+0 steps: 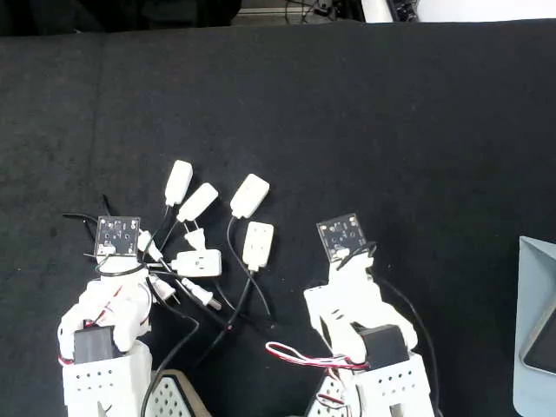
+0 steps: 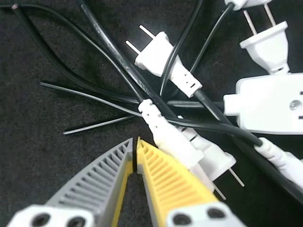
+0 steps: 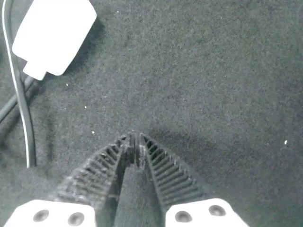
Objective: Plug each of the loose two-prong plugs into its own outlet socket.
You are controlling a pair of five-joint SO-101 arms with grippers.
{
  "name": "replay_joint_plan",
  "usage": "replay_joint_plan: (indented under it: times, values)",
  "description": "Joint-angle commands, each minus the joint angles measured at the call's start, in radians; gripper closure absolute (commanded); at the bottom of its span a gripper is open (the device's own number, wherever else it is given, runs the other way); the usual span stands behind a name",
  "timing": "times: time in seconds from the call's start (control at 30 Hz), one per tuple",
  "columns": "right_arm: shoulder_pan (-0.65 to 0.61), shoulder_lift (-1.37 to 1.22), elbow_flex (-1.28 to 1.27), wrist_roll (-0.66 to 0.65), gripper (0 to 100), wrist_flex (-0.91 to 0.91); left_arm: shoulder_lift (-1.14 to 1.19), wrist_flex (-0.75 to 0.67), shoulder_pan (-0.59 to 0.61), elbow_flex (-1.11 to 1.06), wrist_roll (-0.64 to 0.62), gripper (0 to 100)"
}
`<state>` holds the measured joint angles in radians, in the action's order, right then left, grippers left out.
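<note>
Several white outlet sockets lie on the black cloth: two (image 1: 178, 181) (image 1: 198, 201) at the far left, one (image 1: 250, 195) beside them, one (image 1: 259, 245) nearer, and one (image 1: 198, 262) lying crosswise. Loose two-prong plugs (image 1: 193, 234) (image 1: 195, 295) lie among tangled black cords. My left gripper (image 2: 136, 142) is shut and empty, its tips just short of a plug's cord end (image 2: 163, 135). Another plug (image 2: 158, 52) lies beyond with its prongs pointing away, and a third (image 2: 270, 45) rests beside a socket (image 2: 270, 101). My right gripper (image 3: 135, 139) is shut over bare cloth, a socket (image 3: 54, 35) ahead of it.
Black cords (image 1: 230, 317) run from the sockets back between the two arm bases (image 1: 100, 365) (image 1: 373, 365). A grey tray (image 1: 534, 347) sits at the right edge. The far half of the cloth (image 1: 347, 113) is bare.
</note>
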<state>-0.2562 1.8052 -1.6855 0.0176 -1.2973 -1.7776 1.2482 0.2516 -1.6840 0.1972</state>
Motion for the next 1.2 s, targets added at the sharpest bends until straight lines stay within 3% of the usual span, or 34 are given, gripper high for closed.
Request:
replay_joint_plan:
  times: [0.0, 0.1, 0.33, 0.47, 0.6, 0.73, 1.17]
  values:
    - [0.008, 0.085, 0.004, 0.008, 98.5, -0.006, -0.005, 0.005, -0.008, -0.018, 0.000, 97]
    - [0.006, 0.085, 0.004, 0.006, 98.5, -0.006, -0.005, 0.005, 0.044, 0.010, 0.002, 97]
    - [0.012, 0.085, 0.033, -0.055, 98.4, 0.000, -0.005, -0.009, 0.450, 0.027, 0.002, 97]
    - [0.011, 0.085, 0.145, -0.207, 98.5, 0.080, -0.005, -0.029, 0.455, 0.022, -0.006, 97]
    - [0.005, 0.077, 0.303, -0.092, 98.5, 0.117, -0.005, -0.028, 0.455, 0.027, -0.006, 97]
    - [-0.078, -0.005, 0.440, 0.009, 98.5, 0.114, -0.005, -0.035, 0.455, 0.022, 0.002, 97]
    - [-0.456, -0.691, 0.579, 0.091, 98.3, 0.365, -0.005, -0.031, 0.463, 0.019, 0.100, 97]
